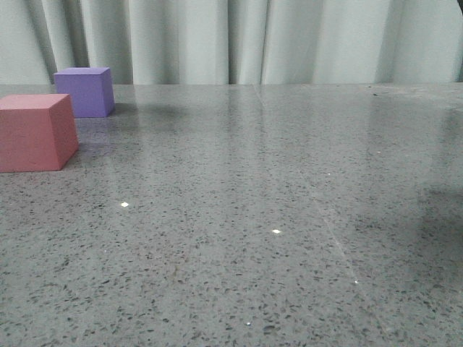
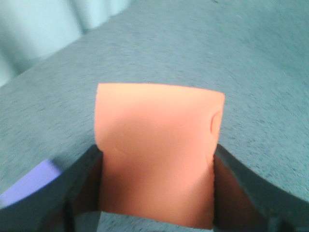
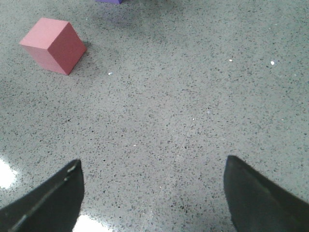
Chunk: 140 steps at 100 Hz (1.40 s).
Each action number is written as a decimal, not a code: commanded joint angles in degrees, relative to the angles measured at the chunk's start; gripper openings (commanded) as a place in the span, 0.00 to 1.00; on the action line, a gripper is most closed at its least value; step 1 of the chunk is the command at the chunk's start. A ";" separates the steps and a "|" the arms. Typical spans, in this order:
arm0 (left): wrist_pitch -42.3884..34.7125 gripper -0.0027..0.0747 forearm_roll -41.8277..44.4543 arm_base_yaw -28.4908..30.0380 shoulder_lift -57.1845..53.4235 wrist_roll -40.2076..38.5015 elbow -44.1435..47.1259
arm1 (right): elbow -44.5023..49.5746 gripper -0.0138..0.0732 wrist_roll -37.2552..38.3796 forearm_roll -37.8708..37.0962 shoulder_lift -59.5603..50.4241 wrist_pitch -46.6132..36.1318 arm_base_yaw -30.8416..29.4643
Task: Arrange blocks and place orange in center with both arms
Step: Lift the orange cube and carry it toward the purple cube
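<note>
Grey speckled stone makes up the table (image 1: pixel 275 217), polished enough to catch small bright glints, and pale pleated curtains (image 1: pixel 239 40) close off the room behind it. In the front view the pink cube (image 1: pixel 36 132) sits at about nine o'clock, cut off by the frame edge, with the purple cube (image 1: pixel 87 91) just behind it toward ten o'clock, apart from it. Neither arm shows in that view. The orange cube (image 2: pixel 157 152) appears only in the left wrist view, blurred, clamped between the dark fingers of the left gripper (image 2: pixel 157 193); it is held well clear of the table. A lilac sliver shows beside one finger. The right gripper (image 3: pixel 154 193) hangs over bare table, its fingers (image 3: pixel 48 198) wide apart and holding nothing, only their tips visible.
</note>
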 commanded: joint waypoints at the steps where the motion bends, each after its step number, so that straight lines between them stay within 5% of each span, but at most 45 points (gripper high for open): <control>1: -2.21 0.22 1.73 1.92 -4.06 -5.96 -1.81 | -1.29 0.84 -0.52 0.00 -0.70 -3.66 -0.09; 58: 1.61 0.22 20.22 7.00 -5.21 -37.16 4.59 | -1.29 0.84 -0.52 0.00 -0.70 -3.66 -0.09; 89: -1.39 0.22 24.29 4.56 -5.21 -43.93 13.10 | -1.29 0.84 -0.52 0.00 -0.70 -3.61 -0.09; 140: -6.31 0.22 33.10 -3.61 -1.88 -53.86 14.68 | -1.29 0.84 -0.52 0.00 -0.70 -3.61 -0.09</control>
